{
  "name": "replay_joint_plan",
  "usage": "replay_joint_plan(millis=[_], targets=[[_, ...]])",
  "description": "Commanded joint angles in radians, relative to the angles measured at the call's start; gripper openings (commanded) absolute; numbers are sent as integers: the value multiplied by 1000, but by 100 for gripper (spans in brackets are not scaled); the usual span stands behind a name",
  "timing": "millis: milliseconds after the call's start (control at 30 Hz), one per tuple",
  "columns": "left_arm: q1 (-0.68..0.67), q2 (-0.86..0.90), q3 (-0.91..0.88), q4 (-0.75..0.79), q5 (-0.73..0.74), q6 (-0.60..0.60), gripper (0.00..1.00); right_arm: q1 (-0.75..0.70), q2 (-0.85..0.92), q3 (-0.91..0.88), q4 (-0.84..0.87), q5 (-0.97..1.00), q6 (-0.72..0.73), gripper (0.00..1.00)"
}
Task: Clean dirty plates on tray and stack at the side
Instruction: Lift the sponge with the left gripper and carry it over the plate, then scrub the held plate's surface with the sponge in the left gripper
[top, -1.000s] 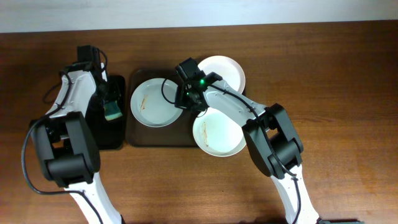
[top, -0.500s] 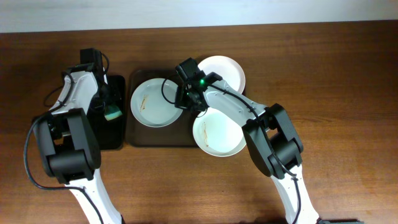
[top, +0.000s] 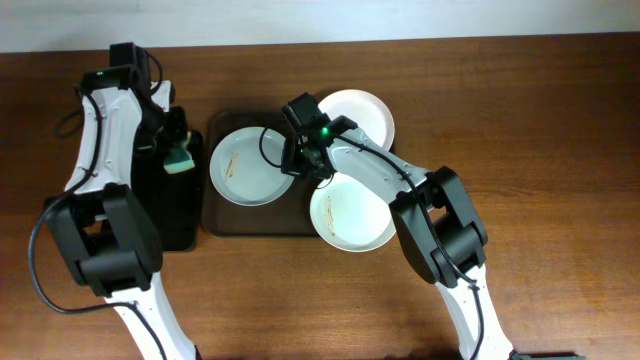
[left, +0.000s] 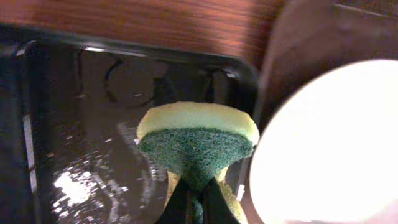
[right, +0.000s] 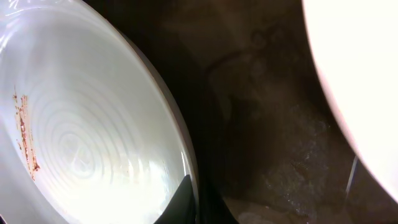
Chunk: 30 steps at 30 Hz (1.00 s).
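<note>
Presently, left end effector (left: 194, 202) clamped on a sponge (left: 196, 140) over the black tray (left: 81, 143), right end effector (right: 194, 202) pinching the rim of the smeared plate (right: 81, 124) at 9 o'clock on the brown tray (top: 235, 220), other plates (top: 362, 112) at 1 and 5 o'clock

The right arm (top: 370, 172) covers parts of three plates (top: 345, 220) overhead; the left wrist's plate (left: 323, 143) is glare-white (edge-cropped, too).

Glossy white plates (top: 250, 165), rough green sponge (left: 196, 152), wood-grain table (top: 560, 200).
</note>
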<state>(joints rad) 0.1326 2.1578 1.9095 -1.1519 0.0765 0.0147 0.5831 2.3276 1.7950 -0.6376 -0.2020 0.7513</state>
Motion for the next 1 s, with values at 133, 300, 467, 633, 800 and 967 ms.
replay_joint_plan(millis=[133,300,467,633,800,967], targets=[[-177,-30,-50,156,51,108,1,-3,24,8,3,-5,-10,4],[-224,-29,-240,344,31,111,1,-16,24,8,2,-20,-10,4],[-224,-29,-362,382,-31,111,1,-18,24,8,10,-23,-10,4],[-224,-32,-356,267,6,136,1,-21,24,8,6,-23,-11,4],[-218,-30,-356,438,37,204,1,-21,24,8,6,-23,-10,4],[-219,-30,-361,571,-254,83,1,-21,24,8,6,-23,-11,4]])
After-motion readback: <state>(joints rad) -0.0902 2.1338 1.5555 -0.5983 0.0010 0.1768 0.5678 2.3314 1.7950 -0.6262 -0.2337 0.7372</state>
